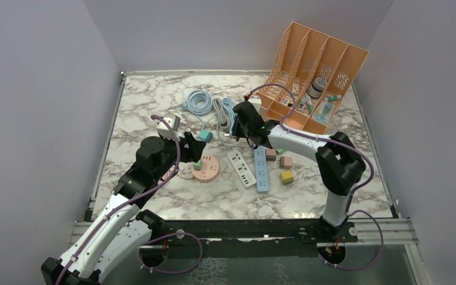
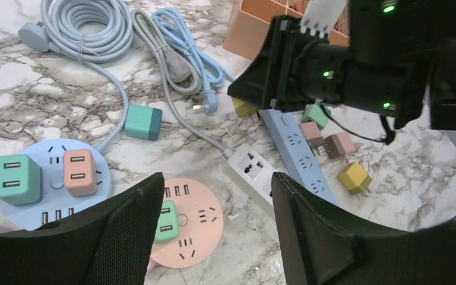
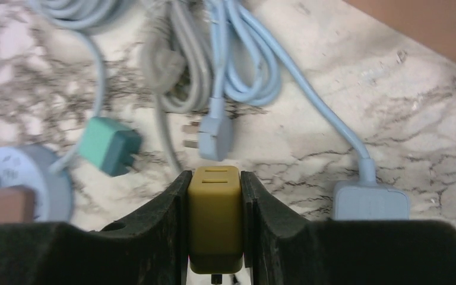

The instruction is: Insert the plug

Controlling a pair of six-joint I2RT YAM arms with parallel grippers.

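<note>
My right gripper [image 3: 215, 178] is shut on a mustard-yellow cube plug [image 3: 215, 217], its two slots facing away and its prongs pointing down. In the top view this gripper [image 1: 236, 132] hovers just past the far end of the white power strip [image 1: 241, 168], which lies beside the blue strip [image 1: 262, 169]. The left wrist view shows the held plug [image 2: 243, 108] under the right gripper, above the strips' far ends. My left gripper [image 2: 217, 181] is open and empty, over the pink round socket [image 2: 193, 222], which has a green cube plugged in.
A blue round socket [image 2: 47, 184] holds a teal and a pink cube. A second yellow plug [image 1: 287, 177] and pink cubes [image 1: 285, 161] lie right of the strips. Coiled cables [image 1: 199, 102] and a teal plug [image 1: 205, 136] lie behind. An orange file rack [image 1: 314, 71] stands back right.
</note>
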